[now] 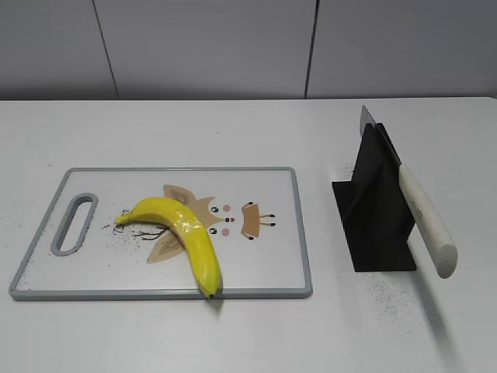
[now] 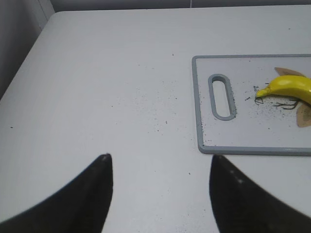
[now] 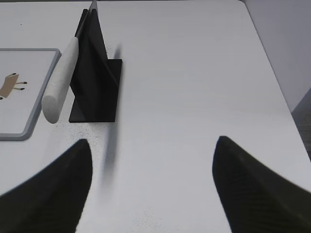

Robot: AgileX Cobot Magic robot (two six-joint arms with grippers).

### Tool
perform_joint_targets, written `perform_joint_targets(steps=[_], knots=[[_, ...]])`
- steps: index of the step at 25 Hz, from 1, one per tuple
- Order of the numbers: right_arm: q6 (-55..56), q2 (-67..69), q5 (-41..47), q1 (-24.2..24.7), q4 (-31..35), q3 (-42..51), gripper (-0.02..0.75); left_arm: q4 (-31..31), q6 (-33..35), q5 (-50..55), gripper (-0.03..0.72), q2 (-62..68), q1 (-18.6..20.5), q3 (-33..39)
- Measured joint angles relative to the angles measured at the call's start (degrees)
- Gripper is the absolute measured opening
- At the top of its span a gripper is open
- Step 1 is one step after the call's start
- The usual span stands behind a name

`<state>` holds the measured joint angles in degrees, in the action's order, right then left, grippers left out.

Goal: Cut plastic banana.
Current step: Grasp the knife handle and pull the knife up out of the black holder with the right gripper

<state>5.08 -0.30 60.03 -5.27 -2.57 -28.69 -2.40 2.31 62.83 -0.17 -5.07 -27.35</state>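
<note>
Left gripper [image 2: 160,167]: black fingers spread wide, holding nothing, above bare white tabletop [image 2: 107,87] near the board's handle end.
Right gripper [image 3: 151,150]: black fingers wide apart, empty, over the table just short of the stand.
Banana: glossy yellow plastic banana [image 1: 182,231] lies curved on the grey-rimmed white cutting board [image 1: 264,264], dark tip at the near rim.
Knife: white-handled knife [image 1: 423,217] rests slanted in a black stand [image 1: 373,214], right of the board.

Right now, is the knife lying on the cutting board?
No, the knife sits in its black stand, right of the cutting board.
</note>
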Motion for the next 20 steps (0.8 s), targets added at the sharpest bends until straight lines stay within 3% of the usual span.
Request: perform_joint_targets(steps=[10,20], knots=[[0.0,1.9,-0.9,0.0,-0.6,-2.2,0.582,0.0,0.0,0.0,0.587,0.0,0.0,0.0],[1.1,26.8,-0.9,0.0,1.0,-12.7,0.582,0.0,0.0,0.0,0.585,0.0,0.0,0.0]])
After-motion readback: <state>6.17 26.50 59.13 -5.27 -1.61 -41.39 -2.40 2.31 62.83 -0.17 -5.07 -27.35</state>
